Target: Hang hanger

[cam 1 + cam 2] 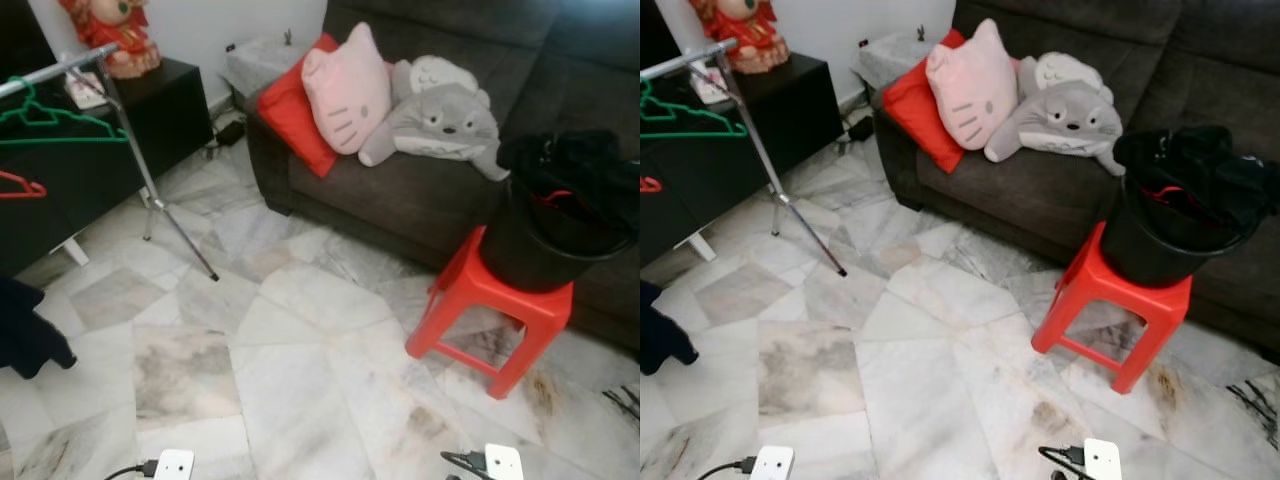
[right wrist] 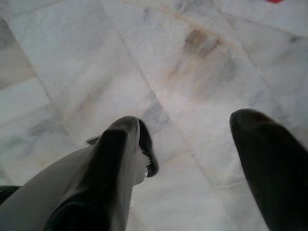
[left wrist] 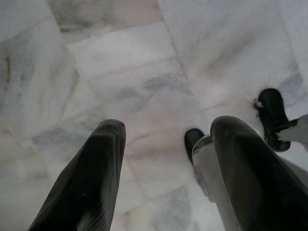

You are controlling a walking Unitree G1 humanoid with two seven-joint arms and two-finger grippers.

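1. The left claw (image 3: 163, 159) hangs low over the marble floor (image 1: 300, 380), its two black fingers (image 3: 91, 178) spread apart with nothing between them.
2. The right claw (image 2: 192, 159) also points down at the floor, fingers (image 2: 120, 163) parted and empty.
3. In the left wrist view, two dark shoe-like shapes (image 3: 272, 115) sit on the tiles just beyond the fingers; what they are is hard to tell.
4. Both claws are well apart from every hanger.
5. A red hanger (image 1: 560, 200) pokes out of the dark clothes (image 1: 570, 165) heaped in a black bucket (image 1: 545, 250), ahead and to the right.
6. The bucket stands on a red plastic stool (image 1: 495, 310), which sits on the floor just in front of the dark sofa (image 1: 420, 190).
7. On the sofa lie a red cushion (image 1: 295, 115), a pink cat-face pillow (image 1: 348, 90) and a grey plush toy (image 1: 440, 115), touching one another.
8. Far to the left stands a metal clothes rail (image 1: 60, 68) with its legs splayed on the floor.
9. A green hanger (image 1: 55, 125) hangs from that rail, and part of another red hanger (image 1: 20, 187) shows below it at the picture's edge.
10. Behind the rail is a black cabinet (image 1: 170, 110) with a red figurine (image 1: 115, 30) on top.
11. A dark garment (image 1: 25, 335) shows at the left edge near the floor.
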